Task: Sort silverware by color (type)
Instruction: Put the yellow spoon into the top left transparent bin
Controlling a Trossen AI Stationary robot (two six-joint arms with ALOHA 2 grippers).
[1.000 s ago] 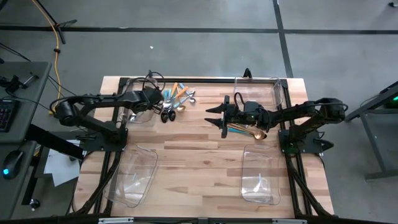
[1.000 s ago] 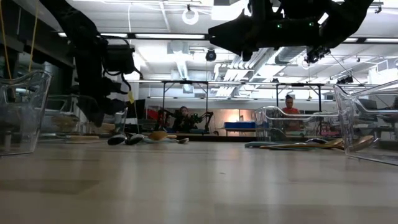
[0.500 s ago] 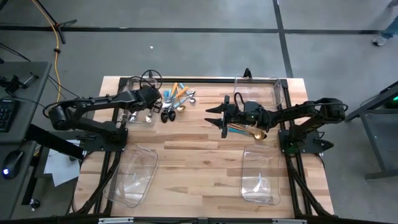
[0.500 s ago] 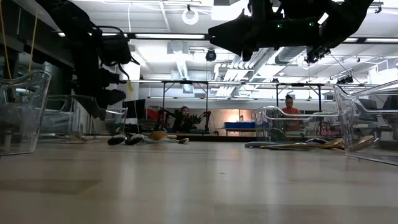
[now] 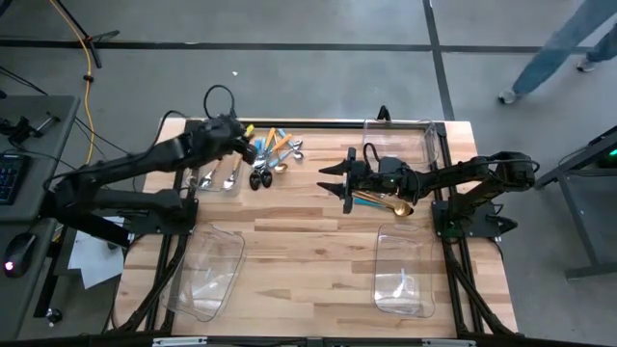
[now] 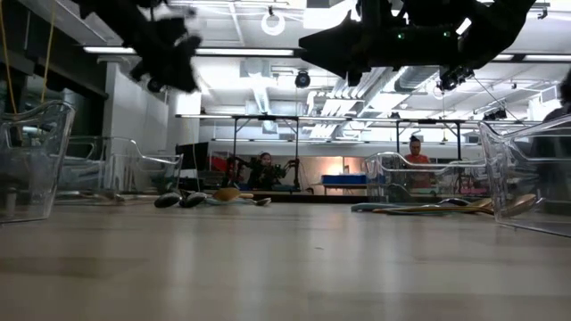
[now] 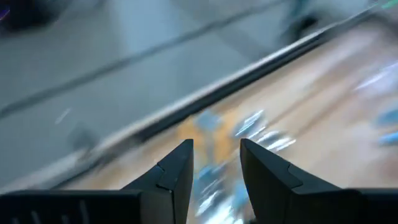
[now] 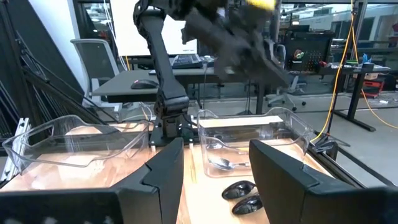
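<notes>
The silverware pile point(image 5: 273, 159), with orange, light-blue and black pieces, lies on the table near its far edge and shows low in the low view point(image 6: 201, 198). Silver spoons point(image 5: 220, 178) lie in the clear far-left bin point(image 5: 197, 162). Gold spoons point(image 5: 386, 204) lie on the table under my right arm. My left gripper point(image 5: 249, 145) is raised above the pile's left end, open and empty point(image 7: 216, 146). My right gripper point(image 5: 333, 180) hangs level to the right of the pile, open and empty point(image 8: 216, 146).
Three more clear bins stand at the far right point(image 5: 429, 145), near left point(image 5: 207, 275) and near right point(image 5: 405, 280). Bare wood lies between them in the table's middle. People sit in the room beyond the table point(image 6: 415, 152).
My left gripper has risen from low over the far-left bin, where it pointed steeply down. It has tipped up toward level and now stands high above the pile's left end. The spoons in that bin, which the gripper covered before, now show.
</notes>
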